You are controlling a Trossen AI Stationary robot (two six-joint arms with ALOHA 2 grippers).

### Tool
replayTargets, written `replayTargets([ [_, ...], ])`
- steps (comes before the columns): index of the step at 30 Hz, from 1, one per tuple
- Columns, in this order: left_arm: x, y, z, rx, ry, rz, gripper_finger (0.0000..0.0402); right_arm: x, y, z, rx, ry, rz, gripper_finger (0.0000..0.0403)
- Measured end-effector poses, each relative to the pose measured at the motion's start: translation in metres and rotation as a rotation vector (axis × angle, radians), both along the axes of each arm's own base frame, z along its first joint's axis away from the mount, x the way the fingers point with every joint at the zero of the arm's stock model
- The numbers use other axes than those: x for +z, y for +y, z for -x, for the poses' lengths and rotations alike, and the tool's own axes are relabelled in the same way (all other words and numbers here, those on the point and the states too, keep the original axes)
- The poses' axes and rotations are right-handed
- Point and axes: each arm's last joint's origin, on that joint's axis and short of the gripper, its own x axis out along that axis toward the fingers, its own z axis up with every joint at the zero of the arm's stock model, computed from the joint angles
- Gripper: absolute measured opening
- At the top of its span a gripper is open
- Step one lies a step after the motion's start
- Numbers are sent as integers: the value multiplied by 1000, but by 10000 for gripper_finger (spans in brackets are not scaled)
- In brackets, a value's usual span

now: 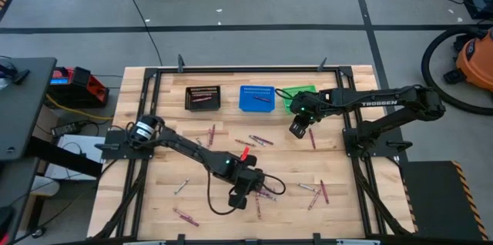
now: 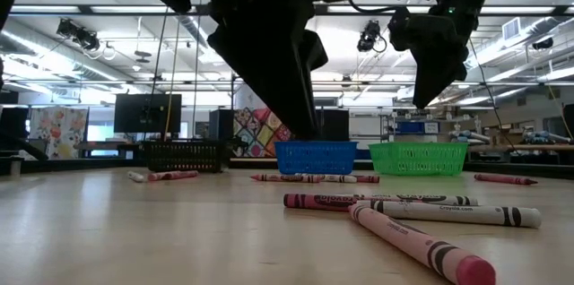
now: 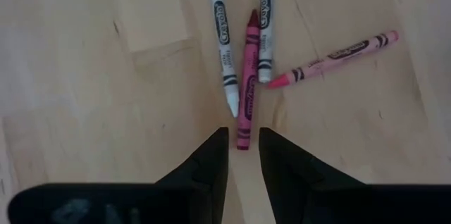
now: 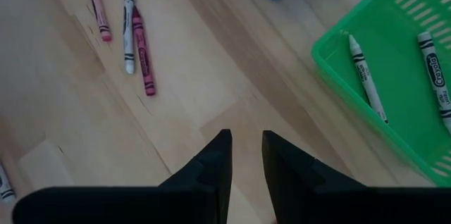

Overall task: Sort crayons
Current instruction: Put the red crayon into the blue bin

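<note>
Evidently lining up: left end effector (image 3: 243,150) hovers slightly parted, empty, over a magenta crayon (image 3: 246,83) on the table (image 1: 154,191) — right end effector (image 4: 246,155), likewise empty, beside green basket (image 4: 394,76).

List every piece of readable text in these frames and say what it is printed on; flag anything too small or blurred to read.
"TROSSEN": on the right arm, high view.
"Crayola": on a white crayon in the green basket, right wrist view.
Wrappers of the crayons below the left gripper and of the pink crayon in the low view carry print too blurred to read.
Room posters and the orange vacuum: unreadable.
</note>
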Motion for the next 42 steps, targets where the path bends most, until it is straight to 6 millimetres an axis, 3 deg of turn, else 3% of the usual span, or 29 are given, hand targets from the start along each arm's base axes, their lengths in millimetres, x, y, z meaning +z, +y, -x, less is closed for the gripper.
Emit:
replayTargets([
  [13,-25,-23,1,35,-9,-60,91,0,4,-1,-6,-4,-13,87],
  [29,-27,-5,-3,32,27,-87,91,0,7,-1,12,-5,-12,87],
  [42,-28,-8,-3,3,44,-46,91,0,7,-1,12,-4,-11,87],
])
